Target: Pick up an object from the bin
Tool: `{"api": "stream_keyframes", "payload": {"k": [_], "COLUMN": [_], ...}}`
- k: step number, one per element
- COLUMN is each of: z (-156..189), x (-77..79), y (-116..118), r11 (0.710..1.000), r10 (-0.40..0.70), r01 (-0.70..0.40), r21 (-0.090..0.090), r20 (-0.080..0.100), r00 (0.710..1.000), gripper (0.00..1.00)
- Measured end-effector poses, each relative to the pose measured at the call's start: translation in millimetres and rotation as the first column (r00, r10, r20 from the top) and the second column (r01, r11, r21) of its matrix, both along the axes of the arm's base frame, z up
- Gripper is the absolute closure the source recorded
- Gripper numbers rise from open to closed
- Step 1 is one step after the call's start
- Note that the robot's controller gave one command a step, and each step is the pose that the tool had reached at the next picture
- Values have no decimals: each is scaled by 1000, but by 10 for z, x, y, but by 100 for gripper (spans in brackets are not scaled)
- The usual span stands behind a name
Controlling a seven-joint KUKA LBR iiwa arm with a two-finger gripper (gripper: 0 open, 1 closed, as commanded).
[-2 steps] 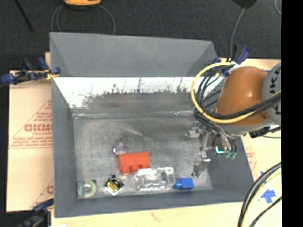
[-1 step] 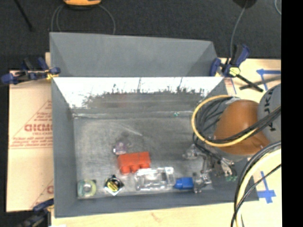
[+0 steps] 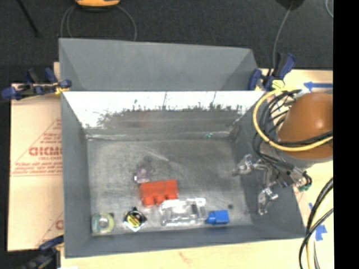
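My gripper (image 3: pixel 255 182) hangs over the bin's right sloping wall, below the arm's orange dome. Its two metal fingers (image 3: pixel 245 166) stand apart, open, with nothing between them. Nearest to it, by the front wall, lies a small blue block (image 3: pixel 217 217), to the gripper's lower left and apart from it. Just left of the blue block is a clear plastic piece (image 3: pixel 182 213). A red toy brick (image 3: pixel 159 192) lies behind it, near the middle of the floor.
Further left along the front wall lie a small yellow-and-black tape measure (image 3: pixel 134 219) and a pale tape roll (image 3: pixel 103 223). A small pinkish thing (image 3: pixel 141 176) sits behind the red brick. Cables loop round the arm's wrist at the right.
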State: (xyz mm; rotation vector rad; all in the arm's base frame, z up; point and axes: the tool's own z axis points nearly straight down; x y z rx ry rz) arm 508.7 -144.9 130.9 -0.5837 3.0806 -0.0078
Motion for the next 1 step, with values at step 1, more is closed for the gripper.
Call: {"api": "stream_keyframes", "payload": {"k": [1], "z": [-15], "x": [-370], "y": [439], "r11": [979], "r10": [-203], "r01": [203], "r21": [6], "r20": [-7], "r00": [979], "gripper": [0]}}
